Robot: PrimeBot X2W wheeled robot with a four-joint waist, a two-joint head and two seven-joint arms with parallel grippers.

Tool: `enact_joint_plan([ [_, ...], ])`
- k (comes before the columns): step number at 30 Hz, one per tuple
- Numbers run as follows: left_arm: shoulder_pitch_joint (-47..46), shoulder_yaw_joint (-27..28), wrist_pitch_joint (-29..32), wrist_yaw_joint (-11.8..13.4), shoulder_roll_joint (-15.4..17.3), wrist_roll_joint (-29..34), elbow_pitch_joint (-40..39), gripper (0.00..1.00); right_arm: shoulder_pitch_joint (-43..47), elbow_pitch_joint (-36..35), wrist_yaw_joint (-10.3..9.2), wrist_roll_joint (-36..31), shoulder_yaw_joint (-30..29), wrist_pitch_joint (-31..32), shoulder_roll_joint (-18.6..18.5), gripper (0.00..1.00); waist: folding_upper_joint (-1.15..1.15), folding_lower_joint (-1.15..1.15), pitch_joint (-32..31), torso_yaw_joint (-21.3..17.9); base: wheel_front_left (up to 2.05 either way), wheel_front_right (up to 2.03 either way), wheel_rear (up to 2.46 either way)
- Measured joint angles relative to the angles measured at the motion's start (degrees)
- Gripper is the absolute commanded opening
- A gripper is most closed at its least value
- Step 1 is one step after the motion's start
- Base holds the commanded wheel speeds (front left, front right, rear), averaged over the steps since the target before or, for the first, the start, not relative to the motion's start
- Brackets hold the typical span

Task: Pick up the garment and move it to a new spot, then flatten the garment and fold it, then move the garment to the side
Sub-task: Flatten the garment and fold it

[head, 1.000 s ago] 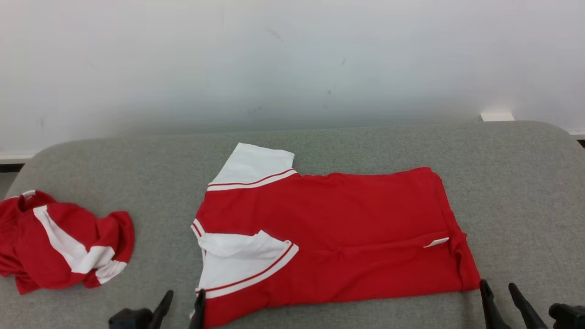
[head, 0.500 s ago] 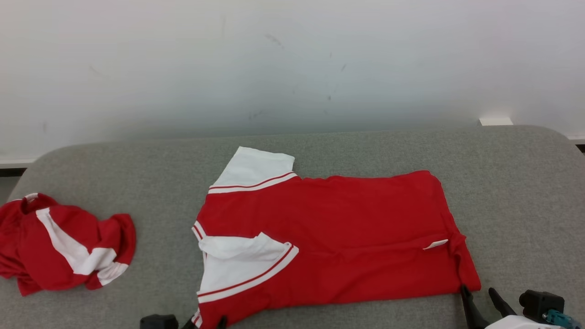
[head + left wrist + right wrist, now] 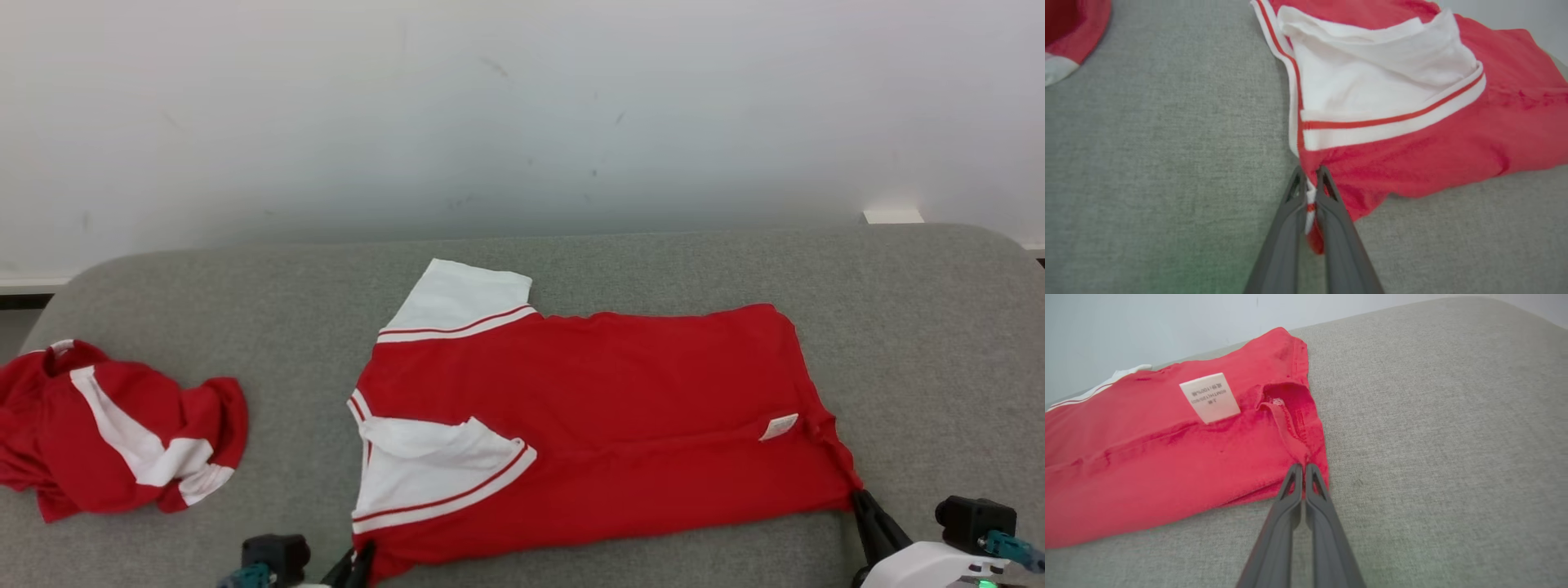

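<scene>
Newly shut from wide open: left tool [image 3: 1310,175], right tool [image 3: 1302,467], pinching red white-sleeved shirt [image 3: 588,408] at 7 and 5 o'clock corners; fold-ready.

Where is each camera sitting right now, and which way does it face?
Head view: on the head, looking forward and down at the red shirt on the grey table; left gripper and right gripper at the bottom edge.
Left wrist view: behind its own gripper, facing the sleeve-end corner it pinches.
Right wrist view: behind its own gripper, facing the hem corner it pinches.
Shared: head and right wrist views both show the white label.
</scene>
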Motion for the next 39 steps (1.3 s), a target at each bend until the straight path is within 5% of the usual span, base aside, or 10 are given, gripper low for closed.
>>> enact_joint_plan([
  [10,2.47,-0.21,3.48,0.99,4.95,-0.03,-10.44,0.00,5.26,-9.20,0.08,4.78,1.72,1.33,-6.72,0.00,0.00,0.00,-0.09,1.97,0.00,0.00,0.00],
  [20,10.84,0.85,10.02,6.16,12.09,-2.14,-26.16,0.00,18.42,-25.51,0.11,8.46,-0.88,11.83,-14.92,0.00,0.00,0.00,1.13,2.37,0.00,0.00,0.00],
  [26,13.66,0.54,12.41,6.87,12.84,-3.88,-27.52,0.00,23.79,-31.12,0.11,7.58,-4.98,18.50,-15.19,0.06,0.00,0.00,1.51,1.86,0.00,0.00,0.00],
  [27,13.67,0.51,12.43,6.80,12.78,-3.99,-27.27,0.22,24.15,-31.86,0.11,7.37,-5.81,19.26,-14.75,0.40,0.00,0.00,1.51,1.77,0.00,0.00,0.00],
  [28,13.67,0.48,12.43,6.80,12.67,-4.04,-26.97,0.93,24.52,-32.64,0.11,7.14,-6.50,20.19,-14.21,1.00,0.00,0.01,1.50,1.69,0.00,0.00,0.00],
  [29,13.67,0.45,12.41,6.80,12.61,-4.04,-26.69,1.00,24.92,-33.41,0.10,6.70,-7.10,20.98,-13.66,1.00,0.00,0.00,1.47,1.61,0.00,0.00,0.00],
  [39,9.37,1.86,13.49,7.67,16.36,-2.09,-31.61,1.00,26.81,-41.62,0.09,-0.59,-17.48,25.02,-12.39,1.00,0.00,0.00,0.82,1.27,0.00,0.00,0.00],
])
